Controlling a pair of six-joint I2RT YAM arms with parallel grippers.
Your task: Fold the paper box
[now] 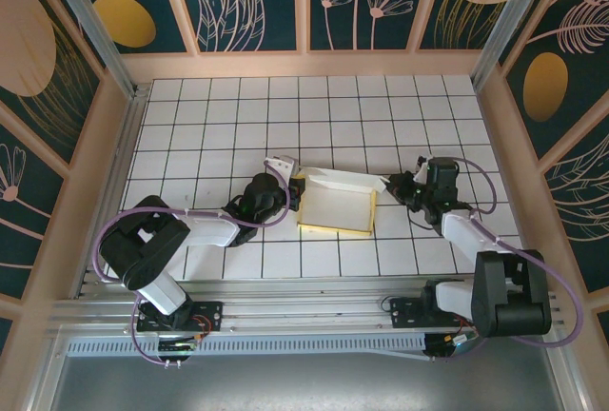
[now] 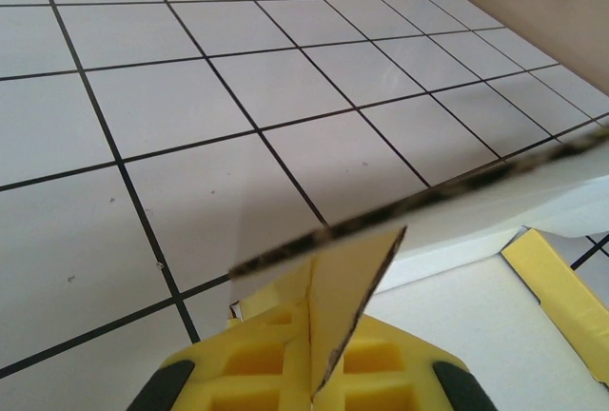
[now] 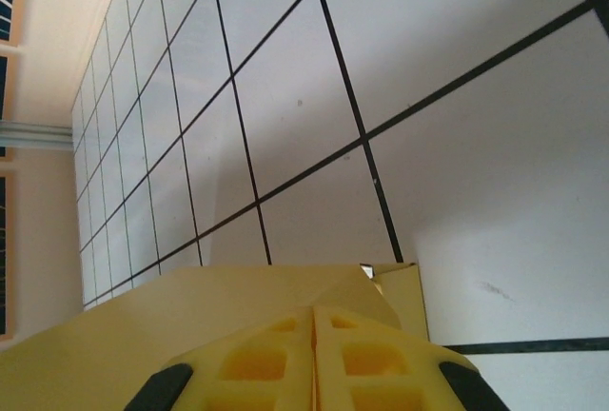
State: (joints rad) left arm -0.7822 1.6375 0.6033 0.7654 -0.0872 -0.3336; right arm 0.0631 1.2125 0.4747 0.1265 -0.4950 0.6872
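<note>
From the top camera, the paper box [image 1: 335, 206], a thin card blank that is pale white on one face and yellow on the other, lies partly raised near the middle of the white tiled worktop [image 1: 209, 116]. Its side walls stand up around a pale floor. The left claw [image 1: 284, 187] is at the box's left end, where a white flap sticks up. The right claw [image 1: 395, 185] meets the right end.

In the left wrist view, the left claw [image 2: 309, 363] is pressed together on a yellow flap of the paper box [image 2: 352, 268], which runs down between its yellow pads. A long card edge crosses the view above the worktop [image 2: 190, 97].

In the right wrist view, the right claw [image 3: 312, 330] has its yellow pads pressed together, tip to tip. Yellow card of the paper box [image 3: 171, 321] lies just beyond the tips, over the worktop [image 3: 457, 97]. I cannot tell whether any card is caught between them.

The risks, as I judge them:
- **One-sided grip:** only one end is surely gripped, so a pull from the left could drag the whole blank across the tiles instead of bending it at the crease.
- **Torn or creased flap:** the thin flap could tear, or crease off its score line, if the claw twists.
- **Walls falling back:** the standing walls may spring flat if the right end slips free.
</note>
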